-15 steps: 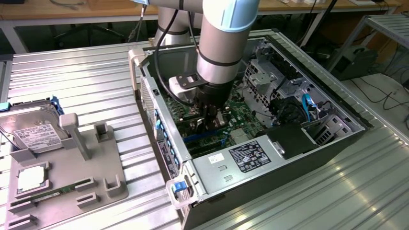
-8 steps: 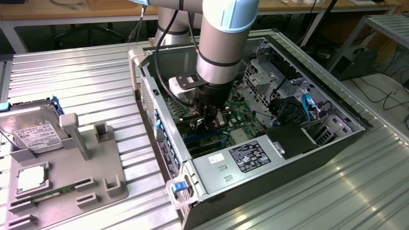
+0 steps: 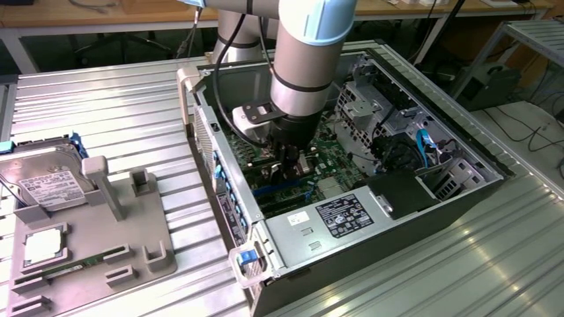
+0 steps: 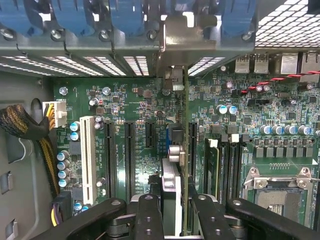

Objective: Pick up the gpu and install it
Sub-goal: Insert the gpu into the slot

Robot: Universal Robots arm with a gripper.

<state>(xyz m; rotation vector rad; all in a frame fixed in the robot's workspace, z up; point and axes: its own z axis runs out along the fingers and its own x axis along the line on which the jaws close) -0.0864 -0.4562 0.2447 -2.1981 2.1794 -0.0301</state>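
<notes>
Nearest, the gripper [image 4: 172, 210] is clamped on the gpu [image 4: 175, 165], held edge-on so its card edge lines up with a motherboard [image 4: 135, 100] slot; beyond, at twelve o'clock, its bracket meets the computer case [image 3: 440, 205] rear wall.

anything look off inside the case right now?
Nothing stands out. The tool holds the gpu edge-on and upright over the motherboard, its silver bracket at the rear slot openings. No loose or damaged parts visible.
</notes>
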